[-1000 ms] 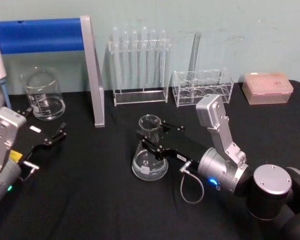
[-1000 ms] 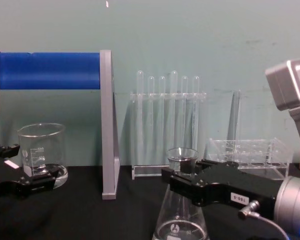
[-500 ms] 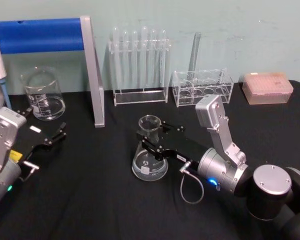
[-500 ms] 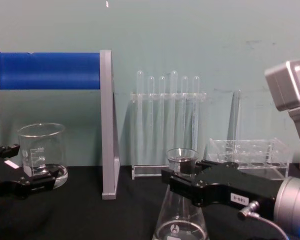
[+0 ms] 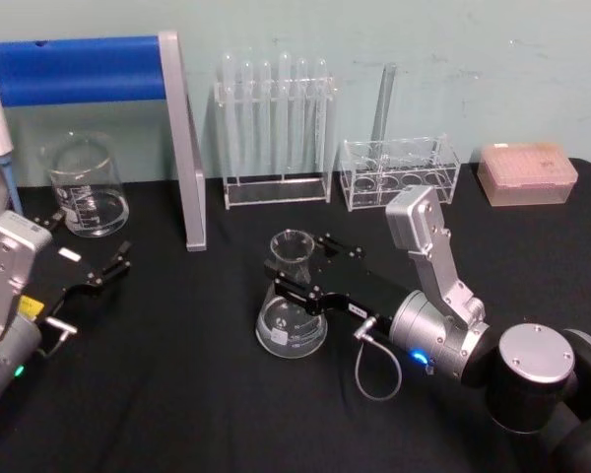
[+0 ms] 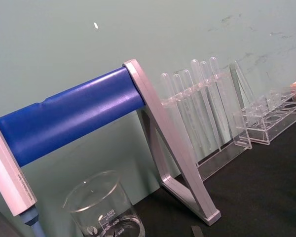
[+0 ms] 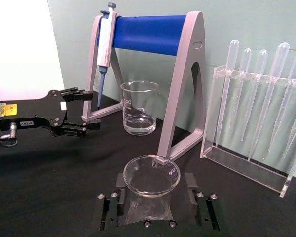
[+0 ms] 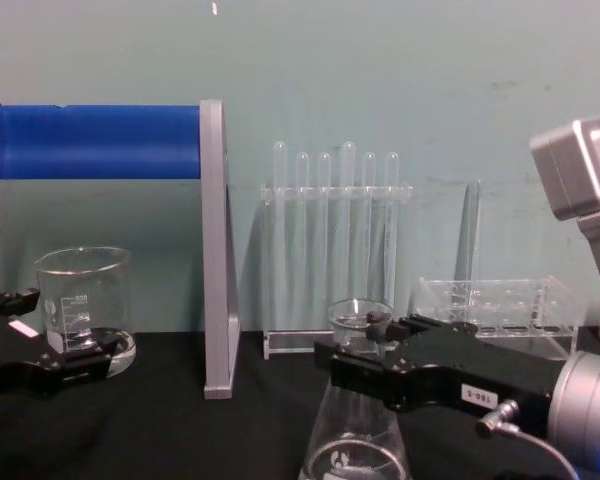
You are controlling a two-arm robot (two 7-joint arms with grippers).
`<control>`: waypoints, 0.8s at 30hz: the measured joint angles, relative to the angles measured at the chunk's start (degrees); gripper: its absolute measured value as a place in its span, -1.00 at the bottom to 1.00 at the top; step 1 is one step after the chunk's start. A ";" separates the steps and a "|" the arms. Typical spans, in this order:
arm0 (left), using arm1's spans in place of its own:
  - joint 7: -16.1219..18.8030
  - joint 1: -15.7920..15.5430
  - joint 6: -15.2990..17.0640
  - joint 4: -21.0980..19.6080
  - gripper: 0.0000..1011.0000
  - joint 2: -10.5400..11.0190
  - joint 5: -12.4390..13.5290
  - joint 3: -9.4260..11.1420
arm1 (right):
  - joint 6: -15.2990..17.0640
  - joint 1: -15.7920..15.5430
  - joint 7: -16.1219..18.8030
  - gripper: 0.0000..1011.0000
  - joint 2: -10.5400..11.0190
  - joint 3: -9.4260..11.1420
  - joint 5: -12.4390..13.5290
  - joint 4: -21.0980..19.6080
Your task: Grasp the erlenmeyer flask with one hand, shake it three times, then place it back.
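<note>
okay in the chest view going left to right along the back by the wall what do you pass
Glass beaker → blue-barred pipette stand → rack of tall pipettes → low clear tube rack.

A lab: test-tube rack [image 5: 276,128], beaker [image 5: 84,184], pipette stand [image 5: 128,108].

At centre frame you see the erlenmeyer flask [image 5: 292,320], clear glossy glass, on a matt black table [image 5: 177,394]; the right gripper [image 5: 294,276] looks matt black.
</note>
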 joint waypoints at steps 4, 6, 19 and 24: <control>0.00 0.00 0.00 0.00 0.98 0.00 0.00 0.00 | 0.00 0.00 0.00 0.60 0.01 0.00 0.00 0.00; 0.00 0.00 0.00 0.00 0.98 0.00 0.00 0.00 | 0.00 0.00 0.00 0.74 0.01 0.00 0.00 0.00; 0.00 0.00 0.00 0.00 0.98 0.00 0.00 0.00 | 0.01 -0.01 0.00 0.98 0.01 -0.01 -0.01 0.01; 0.00 0.00 0.00 0.00 0.98 0.00 0.00 0.00 | -0.04 -0.09 0.74 0.98 0.42 -0.01 0.29 -0.01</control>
